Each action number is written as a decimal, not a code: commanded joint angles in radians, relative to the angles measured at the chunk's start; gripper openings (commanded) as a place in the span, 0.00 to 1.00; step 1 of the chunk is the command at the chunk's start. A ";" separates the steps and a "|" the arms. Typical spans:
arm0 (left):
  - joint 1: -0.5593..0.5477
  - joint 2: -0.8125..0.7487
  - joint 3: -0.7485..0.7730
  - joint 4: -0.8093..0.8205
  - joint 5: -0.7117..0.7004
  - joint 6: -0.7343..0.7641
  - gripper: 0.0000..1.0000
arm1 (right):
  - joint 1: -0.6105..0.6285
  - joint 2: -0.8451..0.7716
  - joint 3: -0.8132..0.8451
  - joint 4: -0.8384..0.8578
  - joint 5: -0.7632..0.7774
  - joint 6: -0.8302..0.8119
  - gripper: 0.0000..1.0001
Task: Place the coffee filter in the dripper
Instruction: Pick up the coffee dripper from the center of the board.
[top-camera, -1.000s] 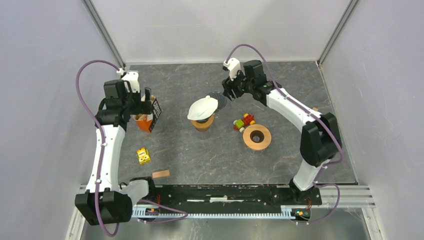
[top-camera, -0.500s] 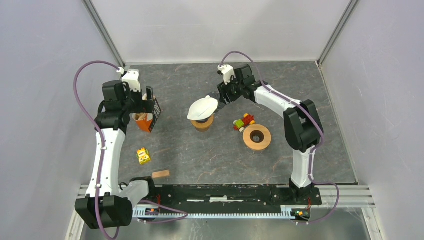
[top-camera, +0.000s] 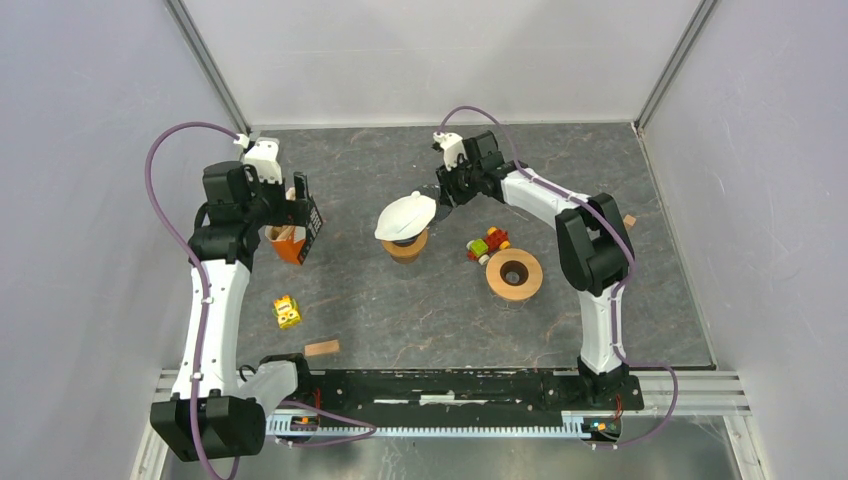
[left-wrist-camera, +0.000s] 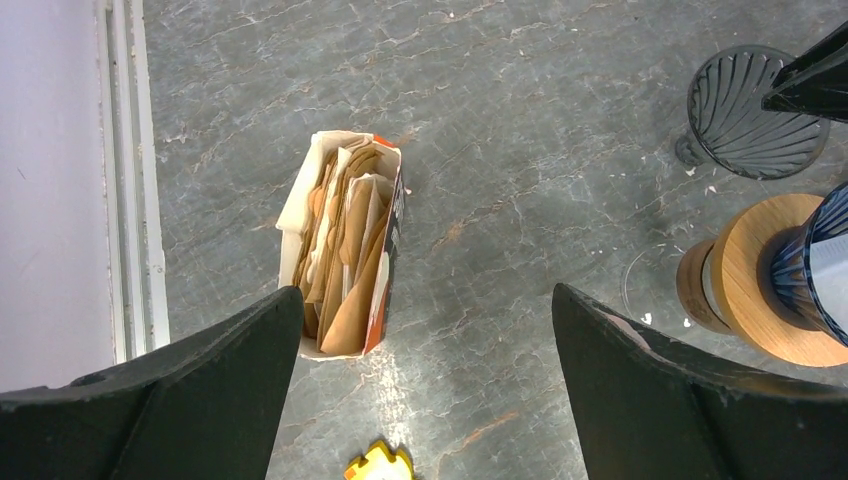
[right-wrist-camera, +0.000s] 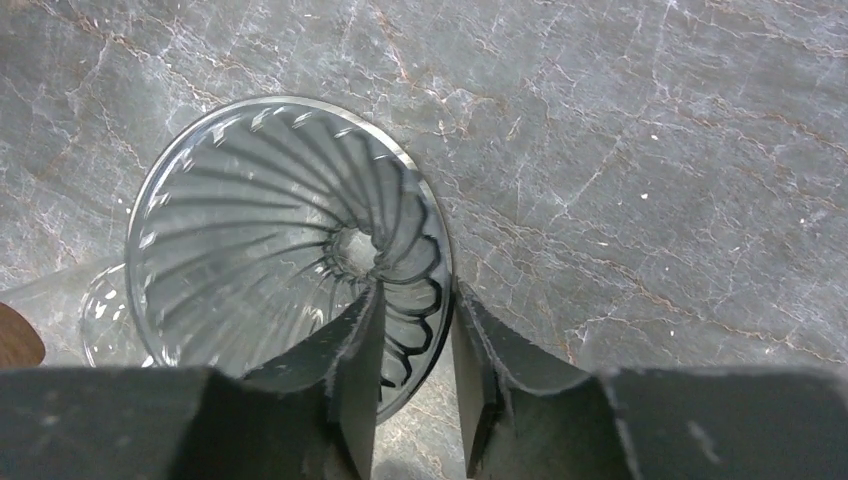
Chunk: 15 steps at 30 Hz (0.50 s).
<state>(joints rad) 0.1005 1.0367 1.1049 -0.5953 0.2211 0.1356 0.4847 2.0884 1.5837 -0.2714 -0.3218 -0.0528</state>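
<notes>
The right claw (right-wrist-camera: 417, 300) straddles the rim of the glass dripper (right-wrist-camera: 270, 230). One finger (right-wrist-camera: 355, 370) reaches inside the ribbed cone and the other sits outside against the wall, with the rim running between them. The gap is narrow, but from this angle I cannot tell whether the pads truly pinch the glass. Seen from overhead, the dripper is at about 12 o'clock of the middle of the table (top-camera: 400, 320). It is at 2 o'clock of a white-topped blue vessel (top-camera: 405, 215) on a wooden collar, just beside it and apart from it.

The left claw (left-wrist-camera: 425, 300) is spread wide with nothing between its fingers. It hangs over the filter box (left-wrist-camera: 290, 210) at 9 o'clock of the table. The box stands upright with its top open, and the brown coffee filters (left-wrist-camera: 350, 240) are packed on edge inside it.

A wooden ring (top-camera: 514, 273) with a round hole lies at about 4 o'clock of the vessel, with a small colourful toy (top-camera: 487, 243) between the two. A yellow toy (top-camera: 287, 312) lies at 6 o'clock of the box. A wooden block (top-camera: 322, 348) lies nearer the arm bases.
</notes>
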 joint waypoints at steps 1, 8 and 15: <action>0.002 -0.023 -0.003 0.040 0.037 -0.036 1.00 | 0.006 0.001 0.053 0.015 -0.012 0.017 0.32; 0.002 -0.025 0.018 0.038 0.058 -0.036 1.00 | -0.013 -0.048 0.060 0.015 0.003 0.024 0.10; -0.003 0.006 0.124 0.016 0.158 -0.054 1.00 | -0.113 -0.207 -0.006 0.030 -0.039 0.036 0.00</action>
<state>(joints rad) 0.1005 1.0351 1.1187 -0.6003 0.2787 0.1345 0.4484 2.0415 1.6024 -0.2741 -0.3363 -0.0242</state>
